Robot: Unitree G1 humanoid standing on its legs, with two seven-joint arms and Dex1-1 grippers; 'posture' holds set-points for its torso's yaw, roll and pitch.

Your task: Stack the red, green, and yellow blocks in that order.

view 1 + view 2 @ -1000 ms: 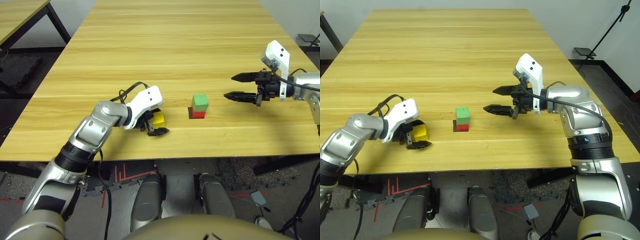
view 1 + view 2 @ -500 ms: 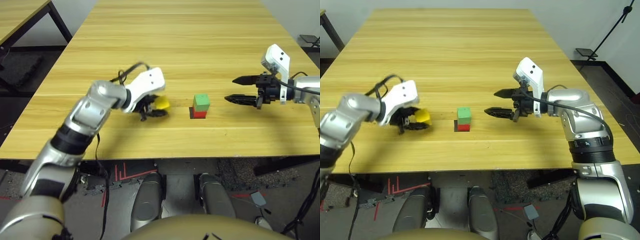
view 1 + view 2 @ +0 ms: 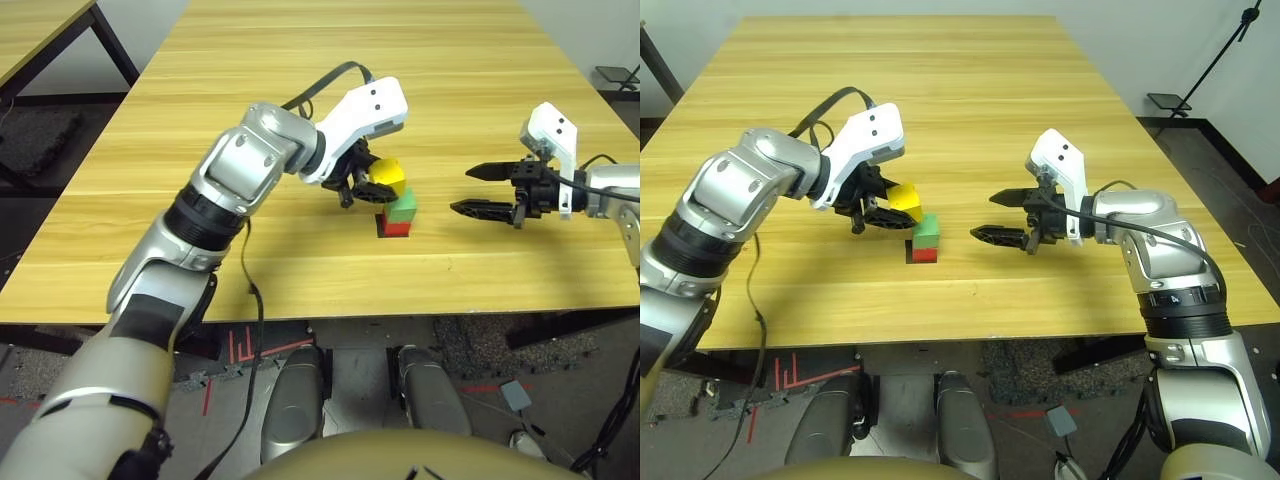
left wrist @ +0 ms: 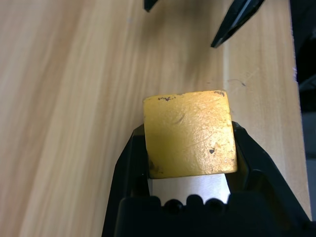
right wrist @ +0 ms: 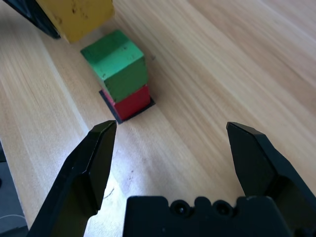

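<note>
- Yellow block point(image 3: 389, 178) is what we see pinched between the two black fingers point(image 4: 129, 163) of the left end effector point(image 3: 883, 206), held in the air just above and to the left of the green block point(image 3: 402, 207), tilted rather than square to it.
- We compare with half a second ago: the yellow block was then low over the surface well to the left of the stack; now it has been carried up and rightward until it hangs close over the stack's top, not yet resting on it.
- Green block sits squarely on the red block point(image 3: 396, 227), and the red one rests on a flat black square patch point(image 5: 112, 108) on the wooden surface point(image 3: 300, 90); we see this pair unchanged from the earlier pictures.
- In the left wrist view the yellow block's face shows small dark scuffs and fills the gap between the fingers, which press on its two sides.
- The left arm has swung across, its silver forearm now reaching diagonally over the surface toward the stack.
- The right end effector point(image 3: 487, 190) hovers to the right of the stack, its fingers spread wide with nothing between them; we find it near where it was, only slightly lower and closer to the stack.
- In the right wrist view the stack stands beyond those spread fingertips point(image 5: 102, 134), apart from them.
</note>
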